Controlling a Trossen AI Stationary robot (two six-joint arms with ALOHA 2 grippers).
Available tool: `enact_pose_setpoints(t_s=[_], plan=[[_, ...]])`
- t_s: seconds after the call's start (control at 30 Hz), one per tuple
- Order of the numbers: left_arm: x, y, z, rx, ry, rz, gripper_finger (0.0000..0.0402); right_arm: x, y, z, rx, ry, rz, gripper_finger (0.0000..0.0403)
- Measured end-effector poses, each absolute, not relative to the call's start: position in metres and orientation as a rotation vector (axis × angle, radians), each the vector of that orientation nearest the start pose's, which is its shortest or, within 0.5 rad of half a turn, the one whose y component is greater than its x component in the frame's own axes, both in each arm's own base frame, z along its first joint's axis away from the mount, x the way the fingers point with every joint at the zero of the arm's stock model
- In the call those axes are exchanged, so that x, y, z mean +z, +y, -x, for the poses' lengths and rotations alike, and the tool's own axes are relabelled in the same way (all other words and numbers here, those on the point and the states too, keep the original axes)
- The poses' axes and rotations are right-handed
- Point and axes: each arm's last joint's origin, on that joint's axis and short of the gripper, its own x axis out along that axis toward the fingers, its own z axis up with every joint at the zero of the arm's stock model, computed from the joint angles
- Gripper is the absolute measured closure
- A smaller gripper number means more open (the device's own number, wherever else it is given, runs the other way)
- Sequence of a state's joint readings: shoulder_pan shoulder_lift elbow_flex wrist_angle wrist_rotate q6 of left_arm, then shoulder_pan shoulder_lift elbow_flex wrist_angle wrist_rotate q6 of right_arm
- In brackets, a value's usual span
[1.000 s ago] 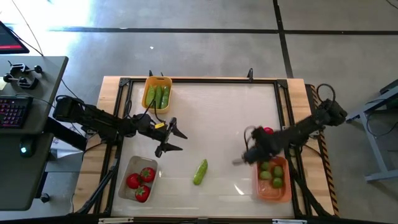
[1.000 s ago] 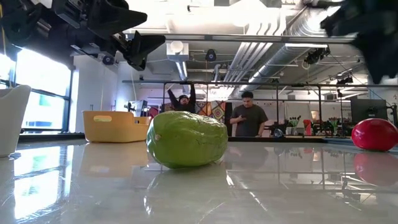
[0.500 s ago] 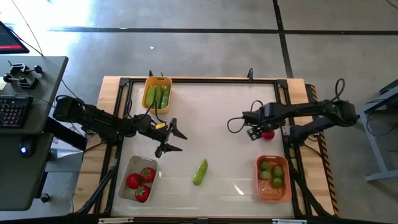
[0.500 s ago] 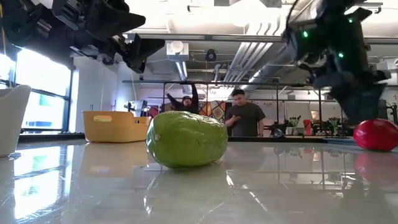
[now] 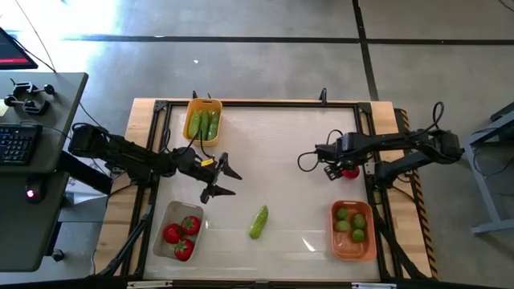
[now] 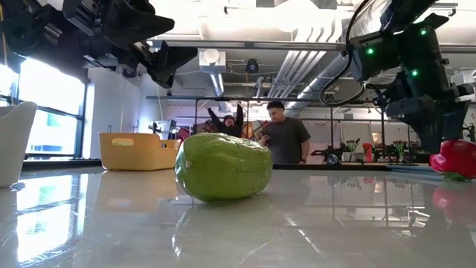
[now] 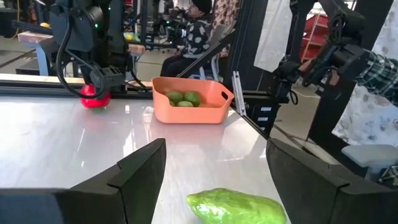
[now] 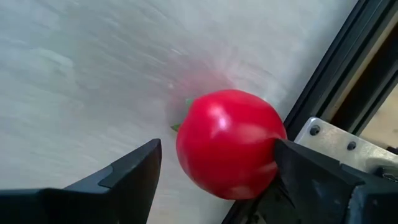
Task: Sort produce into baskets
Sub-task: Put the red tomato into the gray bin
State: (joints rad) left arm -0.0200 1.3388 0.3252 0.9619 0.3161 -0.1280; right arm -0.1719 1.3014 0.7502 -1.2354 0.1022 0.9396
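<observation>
Produce lies nearly sorted on the white table [image 5: 281,152]: cucumbers sit in the yellow-orange basket [image 5: 202,120] at the far edge, tomatoes in the clear basket [image 5: 180,231] at the near left, limes in the darker orange basket [image 5: 353,230] at the near right. Two pieces are loose — a green cucumber [image 5: 258,221] near the front centre and a red tomato [image 8: 229,143] hard by the black frame rail [image 8: 348,68] on the right side.

Over that tomato the right gripper [image 5: 341,167] hangs with fingers spread wide, one on either side of the fruit and not yet closed on it. The left gripper [image 5: 218,178] hovers left of centre, above and behind the loose cucumber, its fingers apart and empty.

Risk here appears to lie with the tomato's place against the rail: the finger on that side has little room, and a close that lands off-centre could squeeze the round fruit out sideways and send it rolling along the frame. The fruit's own basket also stands across the table, so a weak hold could drop it on the way. People can be seen in the room beyond, well clear of the arms.
</observation>
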Motion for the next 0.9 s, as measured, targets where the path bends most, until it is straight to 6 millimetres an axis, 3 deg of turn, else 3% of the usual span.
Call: enact_pose_setpoints(t_s=[0.5, 0.9], plan=[[0.1785, -0.0137, -0.2347, -0.329, 0.081, 0.135, 0.0137, 0.1861, -0.0366, -0.1657, -1.052, 1.537, -0.700, 0.0100], [0.1785, -0.0132, -0.2348, -0.314, 0.079, 0.128, 0.0137, 0.1860, -0.0362, -0.1657, -0.966, 1.579, -0.620, 0.0100]])
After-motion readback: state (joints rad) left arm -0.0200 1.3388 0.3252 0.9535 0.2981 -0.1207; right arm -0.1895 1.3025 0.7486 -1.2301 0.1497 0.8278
